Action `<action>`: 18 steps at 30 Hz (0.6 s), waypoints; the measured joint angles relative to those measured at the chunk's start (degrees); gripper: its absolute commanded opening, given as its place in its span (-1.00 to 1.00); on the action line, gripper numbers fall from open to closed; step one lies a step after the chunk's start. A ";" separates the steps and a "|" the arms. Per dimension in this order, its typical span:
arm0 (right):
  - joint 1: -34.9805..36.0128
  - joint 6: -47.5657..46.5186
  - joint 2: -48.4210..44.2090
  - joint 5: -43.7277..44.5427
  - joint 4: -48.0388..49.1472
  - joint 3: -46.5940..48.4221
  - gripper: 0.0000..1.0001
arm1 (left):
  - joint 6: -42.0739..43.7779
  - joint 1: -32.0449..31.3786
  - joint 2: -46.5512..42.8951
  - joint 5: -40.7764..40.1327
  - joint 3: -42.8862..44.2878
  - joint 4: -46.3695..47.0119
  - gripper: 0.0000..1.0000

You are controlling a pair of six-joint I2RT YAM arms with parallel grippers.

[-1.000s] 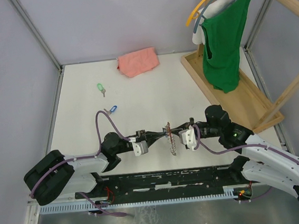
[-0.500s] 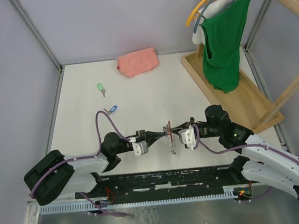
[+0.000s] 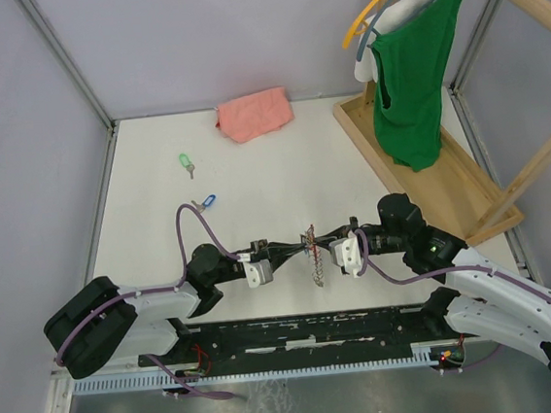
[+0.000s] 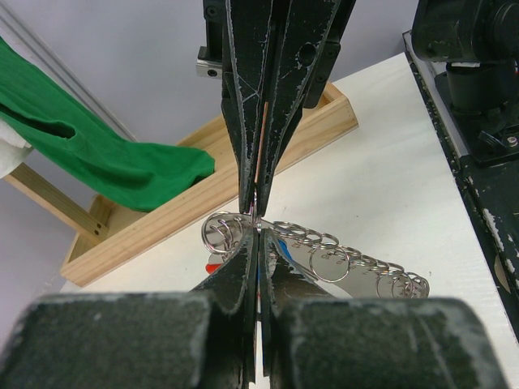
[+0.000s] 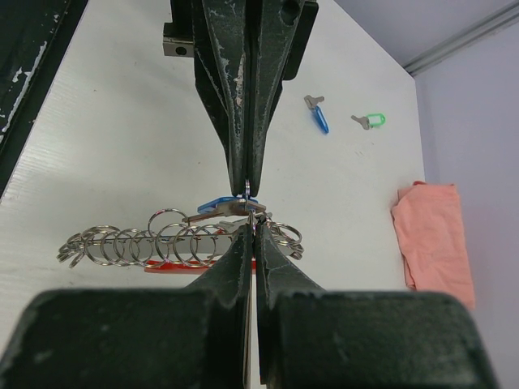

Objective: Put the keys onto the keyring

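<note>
My left gripper and right gripper meet tip to tip high over the table's near middle. Both are shut, pinching one thin keyring edge-on between them. A blue-headed key lies across that ring; whether it is threaded on I cannot tell. Below hangs a row of silver rings with a red tag. In the left wrist view my own left gripper faces the right one's fingers. Two loose keys lie far left: a blue one and a green one.
A pink cloth lies at the back of the table. At the right stands a wooden rack with a green garment on a hanger. Grey walls close the table on the left and at the back.
</note>
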 measured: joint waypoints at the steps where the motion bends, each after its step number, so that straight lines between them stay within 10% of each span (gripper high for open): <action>1: 0.00 0.00 0.00 -0.04 0.00 0.00 -0.99 | 0.00 0.00 0.00 0.00 0.00 0.02 -0.95; 18: 0.00 -0.02 0.00 -0.28 -0.35 0.00 -0.99 | 0.00 0.00 0.00 -0.50 0.00 -0.04 -0.95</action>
